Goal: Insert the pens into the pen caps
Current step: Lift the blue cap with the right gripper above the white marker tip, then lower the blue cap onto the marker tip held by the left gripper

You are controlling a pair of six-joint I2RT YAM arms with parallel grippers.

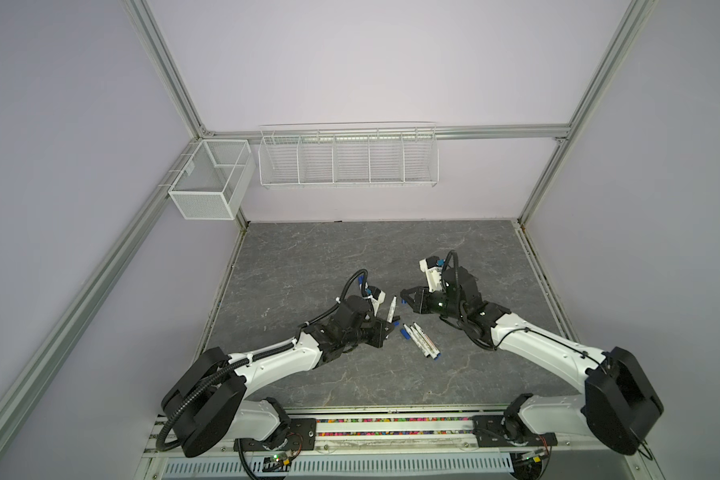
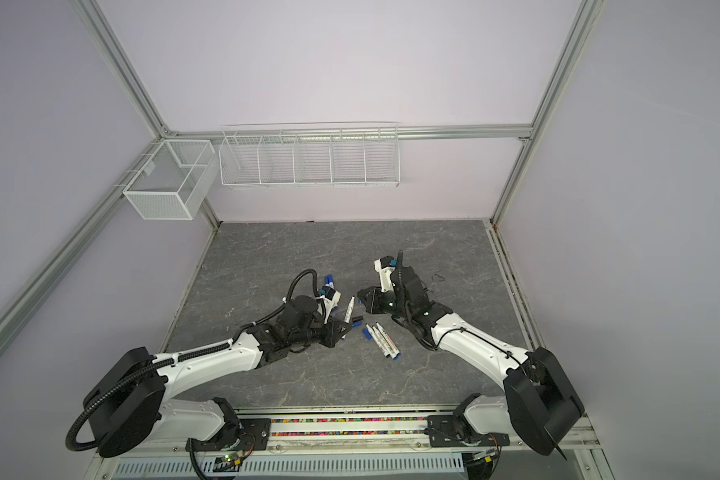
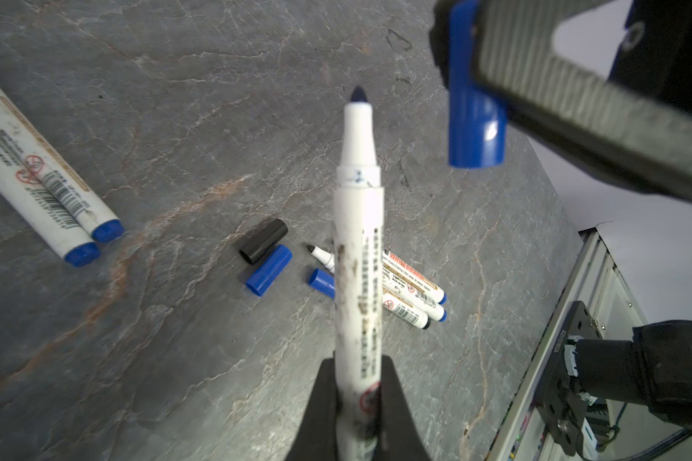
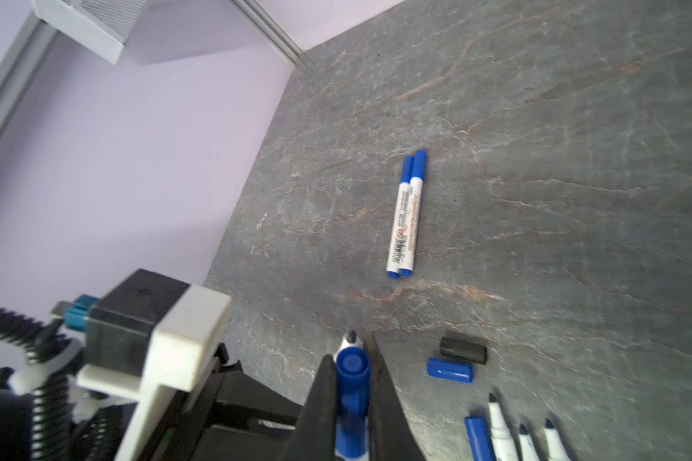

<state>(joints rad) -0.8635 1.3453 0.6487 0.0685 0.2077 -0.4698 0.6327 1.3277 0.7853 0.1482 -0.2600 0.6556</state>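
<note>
L gripper [image 3: 358,371] clamped on uncapped pen [image 3: 358,239], R gripper [image 4: 351,355] pinching blue cap [image 4: 351,379], cap near pen tip, not on it

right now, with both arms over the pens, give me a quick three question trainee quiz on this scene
1. True or false: the left gripper holds an uncapped pen.
2. What colour is the cap in the right gripper: A black, B blue, C red?
3. How many capped pens lie on the table?
Key: 1 true; 2 B; 3 two.
</note>
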